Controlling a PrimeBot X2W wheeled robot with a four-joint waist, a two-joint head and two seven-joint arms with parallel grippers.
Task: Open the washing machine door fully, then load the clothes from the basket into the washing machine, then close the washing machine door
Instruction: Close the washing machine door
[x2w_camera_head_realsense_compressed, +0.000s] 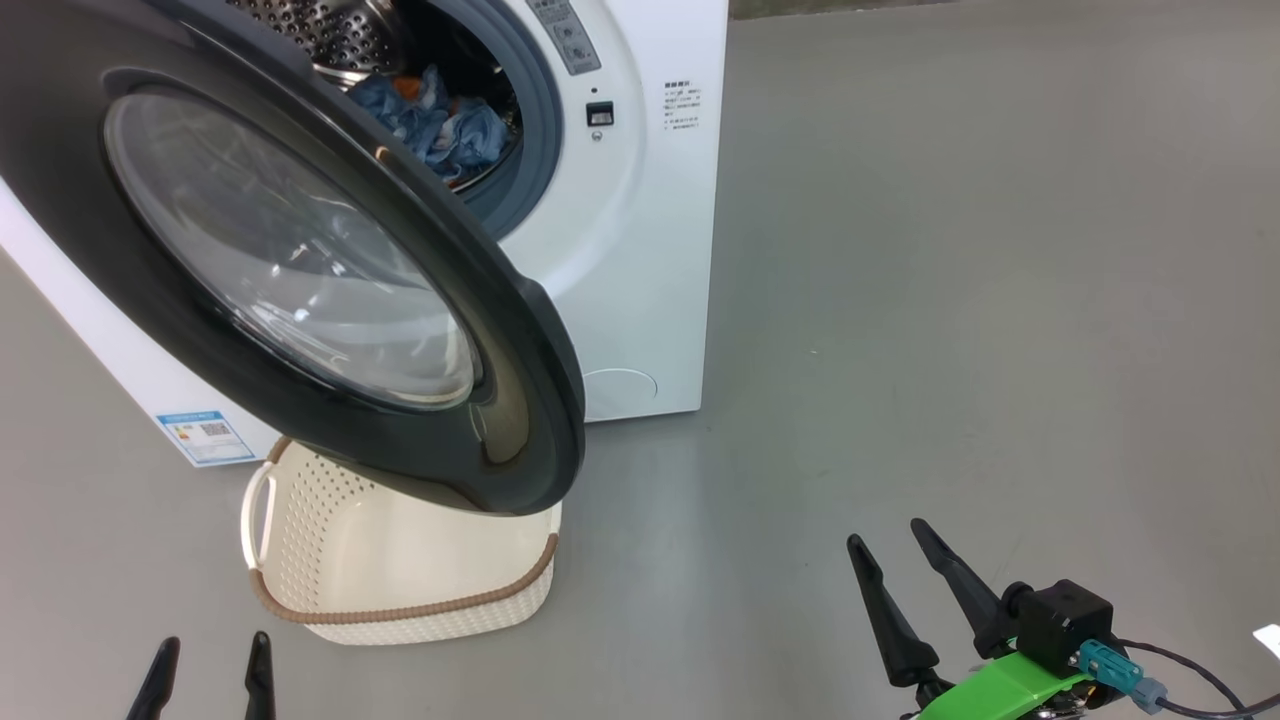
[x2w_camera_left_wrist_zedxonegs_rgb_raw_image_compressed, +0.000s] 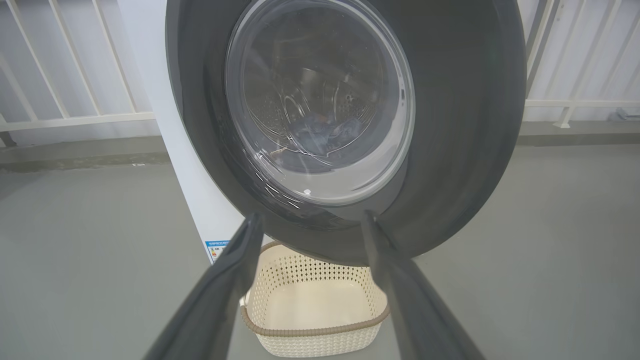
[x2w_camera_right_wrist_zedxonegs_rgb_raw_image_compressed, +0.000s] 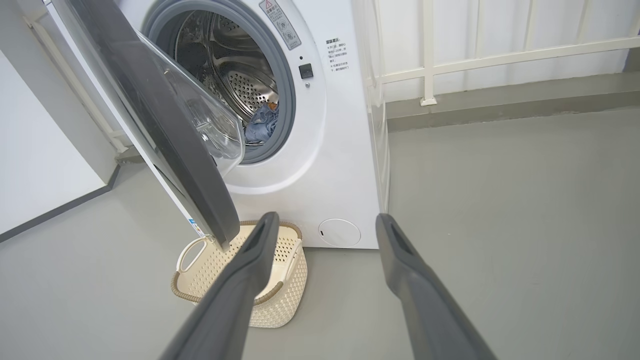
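The washing machine (x2w_camera_head_realsense_compressed: 640, 250) (x2w_camera_right_wrist_zedxonegs_rgb_raw_image_compressed: 340, 165) stands with its round black door (x2w_camera_head_realsense_compressed: 300, 260) (x2w_camera_left_wrist_zedxonegs_rgb_raw_image_compressed: 350, 125) (x2w_camera_right_wrist_zedxonegs_rgb_raw_image_compressed: 165, 120) swung about halfway out over the basket (x2w_camera_head_realsense_compressed: 400, 560) (x2w_camera_left_wrist_zedxonegs_rgb_raw_image_compressed: 315, 305) (x2w_camera_right_wrist_zedxonegs_rgb_raw_image_compressed: 280, 280). Blue printed clothes (x2w_camera_head_realsense_compressed: 440, 125) (x2w_camera_right_wrist_zedxonegs_rgb_raw_image_compressed: 262, 125) lie inside the steel drum. The cream basket on the floor holds nothing. My left gripper (x2w_camera_head_realsense_compressed: 208, 655) (x2w_camera_left_wrist_zedxonegs_rgb_raw_image_compressed: 310, 220) is open, low at the front left, pointing at the door's outer face. Open too, my right gripper (x2w_camera_head_realsense_compressed: 890, 545) (x2w_camera_right_wrist_zedxonegs_rgb_raw_image_compressed: 325, 220) hangs at the front right, well back from the machine.
Grey floor (x2w_camera_head_realsense_compressed: 950, 300) spreads wide to the right of the machine. A white railing (x2w_camera_right_wrist_zedxonegs_rgb_raw_image_compressed: 500, 55) runs along the wall behind. A blue label (x2w_camera_head_realsense_compressed: 205, 435) sits low on the machine's left side.
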